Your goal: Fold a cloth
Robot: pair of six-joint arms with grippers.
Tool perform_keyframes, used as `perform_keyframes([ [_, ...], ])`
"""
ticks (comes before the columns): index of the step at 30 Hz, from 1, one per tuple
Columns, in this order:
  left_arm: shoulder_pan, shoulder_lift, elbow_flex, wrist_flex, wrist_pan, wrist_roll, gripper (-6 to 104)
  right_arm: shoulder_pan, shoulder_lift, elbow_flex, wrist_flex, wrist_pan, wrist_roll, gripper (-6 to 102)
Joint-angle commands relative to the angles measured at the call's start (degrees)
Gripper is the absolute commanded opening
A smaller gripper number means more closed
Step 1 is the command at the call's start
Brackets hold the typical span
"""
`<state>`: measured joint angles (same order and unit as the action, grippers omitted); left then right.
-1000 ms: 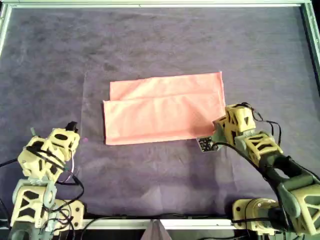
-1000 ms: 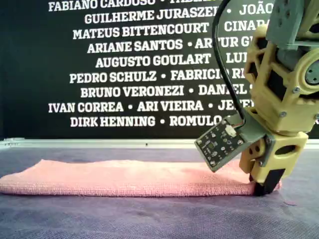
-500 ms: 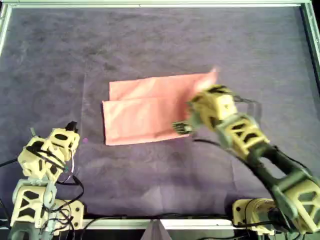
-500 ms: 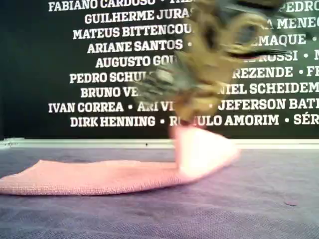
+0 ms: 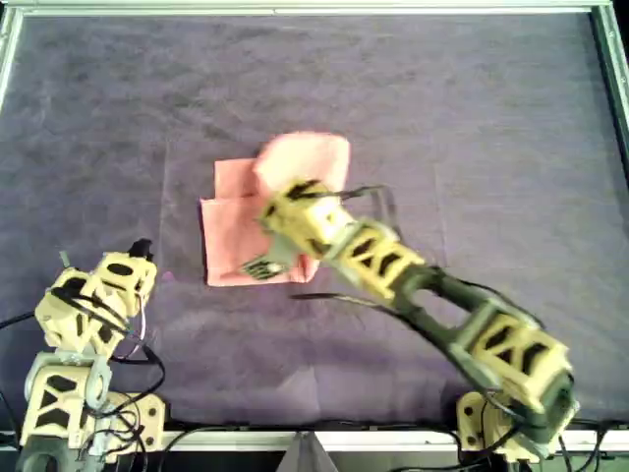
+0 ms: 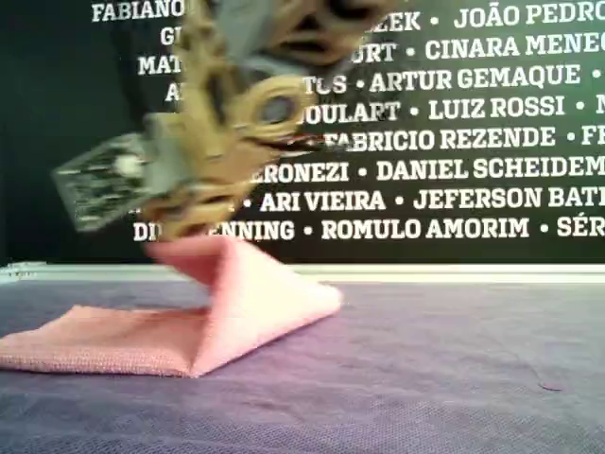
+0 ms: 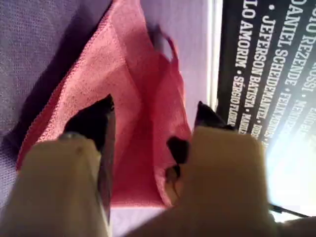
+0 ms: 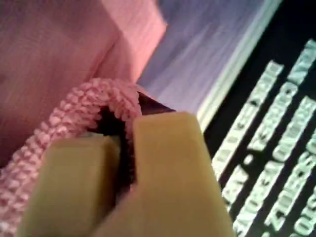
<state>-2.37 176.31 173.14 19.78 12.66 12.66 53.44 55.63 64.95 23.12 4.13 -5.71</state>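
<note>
The salmon-pink cloth (image 5: 307, 157) lies on the purple mat, with its right part lifted and curled over toward the overhead view's left. My second gripper (image 5: 287, 204) is shut on the cloth's edge (image 8: 74, 103) and holds it above the flat part (image 6: 104, 340), as the exterior view shows (image 6: 189, 232). My first gripper (image 5: 140, 250) sits low at the overhead view's lower left, away from the cloth. Its jaws are open and empty (image 7: 153, 123), and the cloth (image 7: 128, 84) shows beyond them.
The dark purple mat (image 5: 472, 118) covers the table inside a metal frame (image 5: 295, 8). A black banner with white names (image 6: 473, 142) stands behind the far edge. A small circuit board (image 6: 95, 180) sticks out from the second gripper.
My second gripper has lifted the cloth's right edge and carried it toward the overhead view's left, over the flat part. The first arm has not moved.
</note>
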Motion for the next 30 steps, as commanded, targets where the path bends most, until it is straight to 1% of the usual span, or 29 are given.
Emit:
perform_keyframes([
  [1, 1.4, 0.8, -1.1, -0.1, 0.0, 0.3, 59, 2.5, -2.4, -12.5, -2.5, -0.4, -0.09, 4],
  [2, 1.4, 0.8, -1.1, -0.1, 0.0, 0.3, 59, 3.3, -4.2, -14.5, -2.5, -0.9, 0.18, 4],
  [6, 1.4, 0.8, -1.1, -0.1, 0.0, 0.3, 59, 6.7, -11.0, -21.0, -2.5, -0.8, 0.26, 4],
  [9, 1.4, 0.8, -1.1, -0.1, 0.0, 0.3, 59, 8.8, -14.0, -24.2, -2.5, -0.9, -0.18, 4],
  [13, 1.4, 0.8, -1.1, -0.1, 0.0, 0.3, 59, 11.8, -15.2, -26.1, -2.5, -1.0, -0.18, 4],
  [15, 1.4, 0.8, -1.1, -0.1, 0.0, 0.3, 59, 12.4, -15.2, -25.8, -2.5, -1.0, -0.18, 5],
  [17, 1.4, 0.8, -1.1, -0.1, 0.0, 0.3, 59, 12.4, -15.3, -25.0, -2.5, -0.1, -0.18, 5],
  [18, 1.4, 0.8, -1.1, -0.1, 0.0, 0.3, 59, 12.0, -15.3, -24.9, -2.4, -0.1, 0.18, 6],
  [20, 1.4, 0.8, -1.1, -0.1, 0.0, 0.3, 59, 11.7, -15.3, -24.9, -1.4, -0.1, 0.53, 11],
  [21, 1.4, 0.8, -1.1, -0.1, 0.0, 0.3, 59, 11.6, -15.3, -24.9, -1.3, 0.0, 0.53, 16],
  [23, 1.4, 0.8, -1.1, -0.1, 0.0, 0.3, 59, 11.5, -15.0, -24.9, -1.2, 0.1, -0.09, 28],
  [25, 1.4, 0.8, -1.1, -0.1, 0.0, 0.3, 59, 11.5, -14.2, -24.9, -1.1, 0.1, -0.18, 37],
  [27, 1.4, 0.8, -1.1, -0.1, 0.0, 0.3, 59, 11.4, -14.1, -24.8, -0.6, 0.2, -0.18, 40],
  [30, 1.4, 0.8, -1.1, -0.1, 0.0, 0.3, 59, 11.3, -13.9, -24.8, 2.4, 0.2, -0.18, 39],
])
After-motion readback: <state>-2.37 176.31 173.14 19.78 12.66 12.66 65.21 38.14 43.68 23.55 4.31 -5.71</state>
